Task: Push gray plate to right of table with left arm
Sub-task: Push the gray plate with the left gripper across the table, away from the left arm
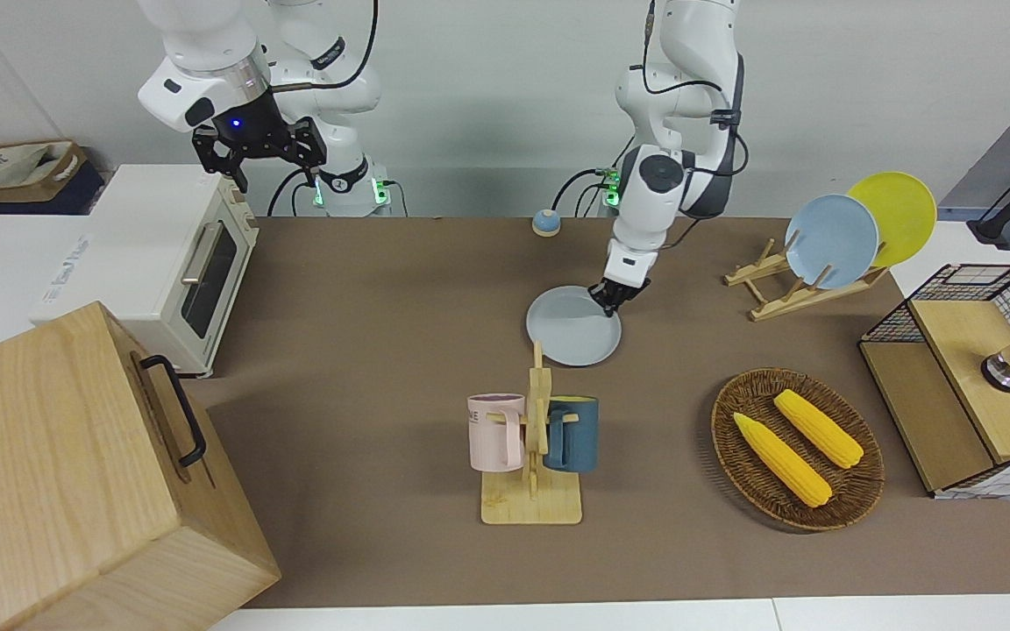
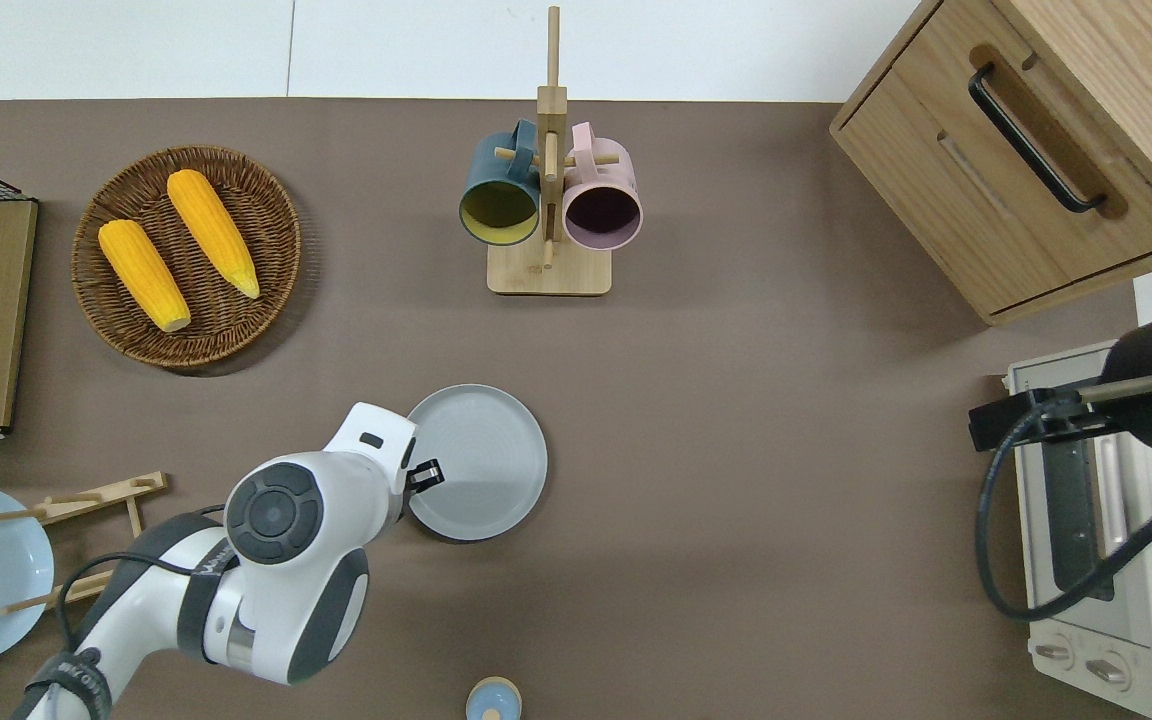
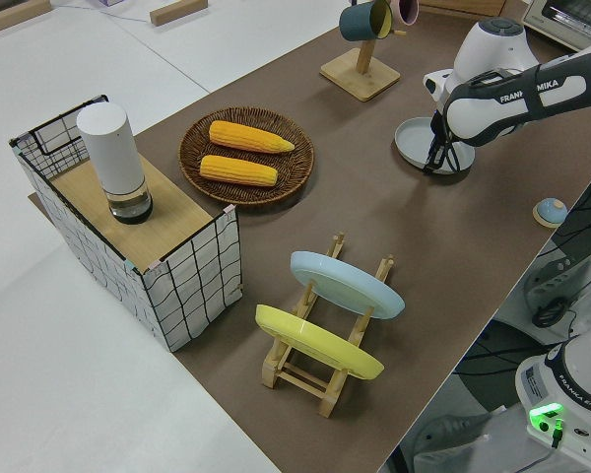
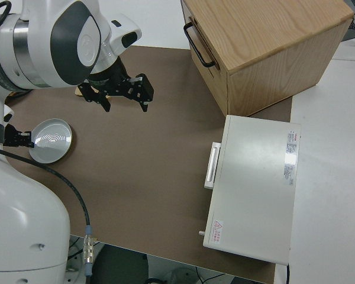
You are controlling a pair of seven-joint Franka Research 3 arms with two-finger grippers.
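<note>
— Where's the gray plate (image 2: 484,458) sitting?

— Flat on the brown desk (image 2: 736,420), about midway along it. The wooden mug stand (image 2: 548,270) with the dark blue mug (image 2: 499,195) and the pink mug (image 2: 603,200) is farther from the robots than the plate, and the wicker basket (image 2: 236,320) holding two corn cobs (image 2: 181,245) lies toward the left arm's end.

— And the left claw (image 1: 612,299)?

— The left arm (image 2: 276,540) reaches down so that the claw sits low at the plate's rim, on the edge facing the left arm's end of the desk and slightly toward the robots. From the front the fingertips look to be touching the rim or just inside it. The plate lies mostly on the right arm's side of the claw.

— Fingers spread or pressed together?

— Pressed together; they are a small dark shape against the rim.

— What about the other arm?

— The right claw (image 4: 119,92) is parked, its fingers spread wide with nothing between them.

— Anything else around?

— A wooden rack (image 1: 785,289) holds a light-blue plate (image 1: 831,241) and a yellow plate (image 1: 895,215) on edge at the left arm's end. A white toaster oven (image 1: 163,263) and a wooden cabinet (image 1: 75,473) stand at the right arm's end.
</note>
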